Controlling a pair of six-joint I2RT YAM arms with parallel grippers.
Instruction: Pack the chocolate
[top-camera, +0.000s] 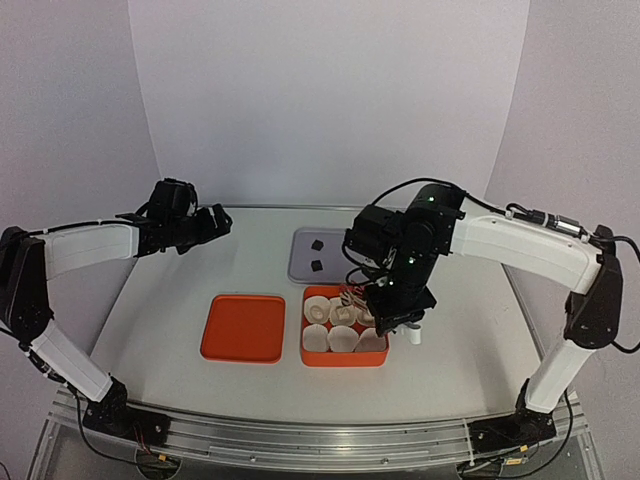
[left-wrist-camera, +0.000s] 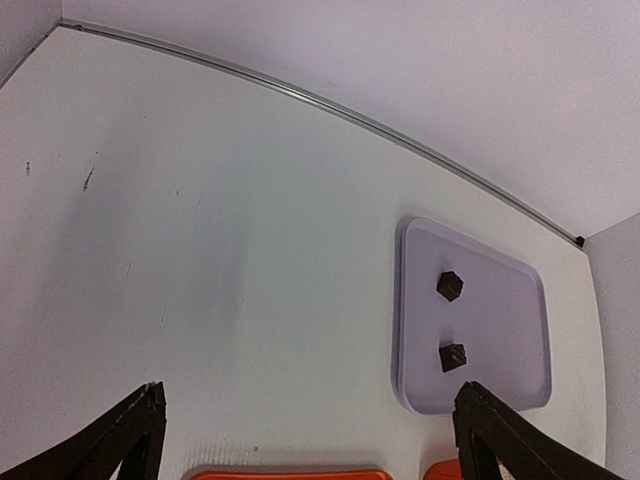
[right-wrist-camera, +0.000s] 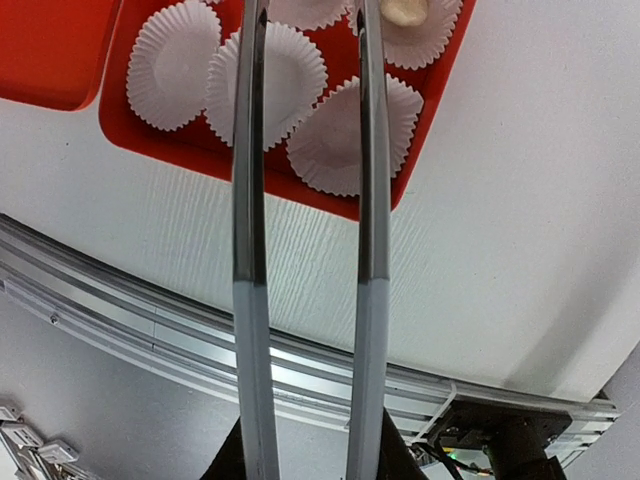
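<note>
Two dark chocolate lumps (top-camera: 314, 243) (top-camera: 316, 264) lie on a grey tray (top-camera: 298, 262); the left wrist view shows them (left-wrist-camera: 449, 286) (left-wrist-camera: 453, 357) too. An orange box (top-camera: 340, 360) holds several white paper cups (top-camera: 342, 338). One cream chocolate lump (right-wrist-camera: 405, 10) sits in a cup at the top edge of the right wrist view. My right gripper (top-camera: 358, 300) hangs over the box, holding a pair of long metal tongs; the tips run out of that view. My left gripper (top-camera: 205, 225) is open and empty, high at the far left.
An orange lid (top-camera: 243, 328) lies flat to the left of the box and also shows in the right wrist view (right-wrist-camera: 50, 50). The table's near rail (right-wrist-camera: 150, 330) runs below the box. White walls enclose the back and sides.
</note>
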